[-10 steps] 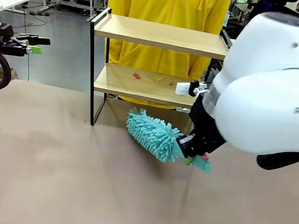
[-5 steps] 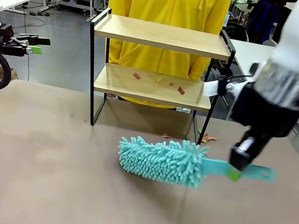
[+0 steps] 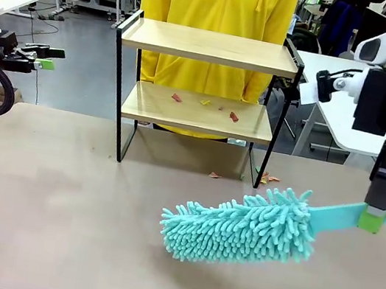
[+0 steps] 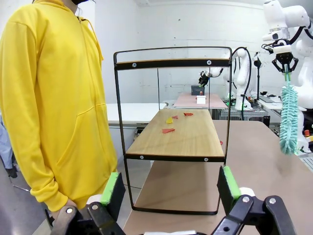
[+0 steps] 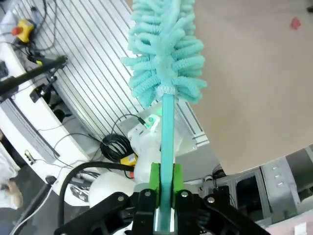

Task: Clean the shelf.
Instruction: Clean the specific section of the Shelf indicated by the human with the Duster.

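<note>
A: Our right gripper clamps the thin handle of the fluffy teal duster, at three o'clock.
B: The black-framed wooden shelf stands at twelve; we fear the long head may knock it.

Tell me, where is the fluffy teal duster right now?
In the front view the duster is toward the right, just over the brown table, in front of the shelf, with its handle pinched in the right claw.

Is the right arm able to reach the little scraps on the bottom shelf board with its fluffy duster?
Probably yes: the shelf front is open, with nothing between duster and scraps.
</note>
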`<state>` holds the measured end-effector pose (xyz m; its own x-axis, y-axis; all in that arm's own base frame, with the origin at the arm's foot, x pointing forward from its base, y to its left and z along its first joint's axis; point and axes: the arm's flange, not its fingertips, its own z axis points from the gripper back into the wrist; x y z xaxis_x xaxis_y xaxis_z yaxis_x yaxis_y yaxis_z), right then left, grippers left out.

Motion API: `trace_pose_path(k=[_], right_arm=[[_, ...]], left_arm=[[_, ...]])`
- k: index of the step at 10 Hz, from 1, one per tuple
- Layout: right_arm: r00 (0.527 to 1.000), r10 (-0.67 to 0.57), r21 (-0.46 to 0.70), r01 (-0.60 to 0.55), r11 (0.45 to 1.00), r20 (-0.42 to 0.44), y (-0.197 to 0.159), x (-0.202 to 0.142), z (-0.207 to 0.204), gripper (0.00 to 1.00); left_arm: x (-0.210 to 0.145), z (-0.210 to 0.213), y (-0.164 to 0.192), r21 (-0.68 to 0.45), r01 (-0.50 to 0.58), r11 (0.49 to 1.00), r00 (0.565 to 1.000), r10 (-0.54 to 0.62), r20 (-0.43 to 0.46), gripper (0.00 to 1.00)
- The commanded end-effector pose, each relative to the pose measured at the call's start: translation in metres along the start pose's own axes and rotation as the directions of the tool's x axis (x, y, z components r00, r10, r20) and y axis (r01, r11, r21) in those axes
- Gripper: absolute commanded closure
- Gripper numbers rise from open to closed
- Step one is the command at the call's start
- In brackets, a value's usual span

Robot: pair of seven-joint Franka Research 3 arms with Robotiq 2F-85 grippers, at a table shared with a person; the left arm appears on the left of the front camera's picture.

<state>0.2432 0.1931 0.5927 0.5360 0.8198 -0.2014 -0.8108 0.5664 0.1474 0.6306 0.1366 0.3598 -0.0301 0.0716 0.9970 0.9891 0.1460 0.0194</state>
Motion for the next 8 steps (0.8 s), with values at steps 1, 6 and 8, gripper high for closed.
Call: trace_pose_path(k=[1,6,8], right_arm=[[1.0,-0.01,0.017,0.01,1.0,0.023,0.0053,-0.0002,-0.0016,0.87],[1.0,-0.01,0.017,0.01,1.0,0.023,0.0053,-0.0002,-0.0016,0.87],[1.0,-0.01,0.017,0.01,1.0,0.023,0.0053,-0.0002,-0.0016,0.87]], left_arm=[[0.0037,-0.0002,-0.0019,-0.003,0.013,1.0,1.0,-0.013,0.002,0.0],[0.0037,-0.0002,-0.0019,-0.003,0.013,1.0,1.0,-0.013,0.002,0.0],[0.0037,-0.0002,-0.0019,-0.003,0.013,1.0,1.0,-0.013,0.002,0.0]])
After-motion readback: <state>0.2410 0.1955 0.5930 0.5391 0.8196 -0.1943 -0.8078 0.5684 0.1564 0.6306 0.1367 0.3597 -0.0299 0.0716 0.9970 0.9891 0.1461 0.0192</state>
